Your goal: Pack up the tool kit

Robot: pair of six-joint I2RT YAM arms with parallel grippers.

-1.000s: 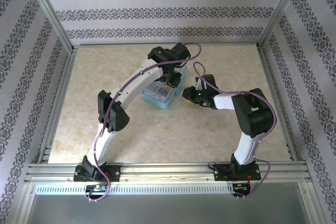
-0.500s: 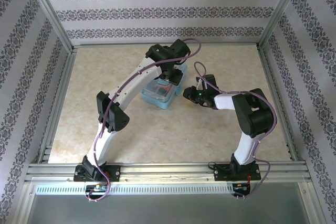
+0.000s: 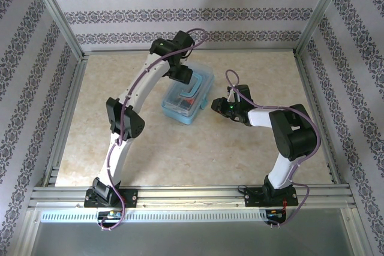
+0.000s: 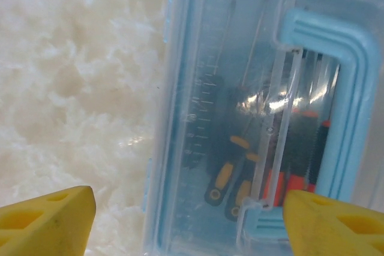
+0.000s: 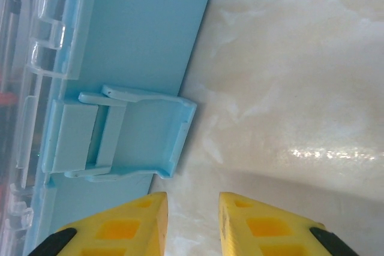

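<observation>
Showing screwdrivers (image 4: 231, 178) through its closed clear lid (image 4: 198, 88), box (image 3: 189, 97) sits near the middle of the table (image 3: 137, 142). Side latch (image 5: 126, 133) looks flipped out, not snapped. Left gripper (image 4: 189, 220) hangs over the lid, jaws wide, empty. Right gripper (image 5: 193, 220) sits just beside the latch, jaws narrowly parted, gripping nothing. Judgement: tools in, lid down; latching remains, probably the right arm's job.
</observation>
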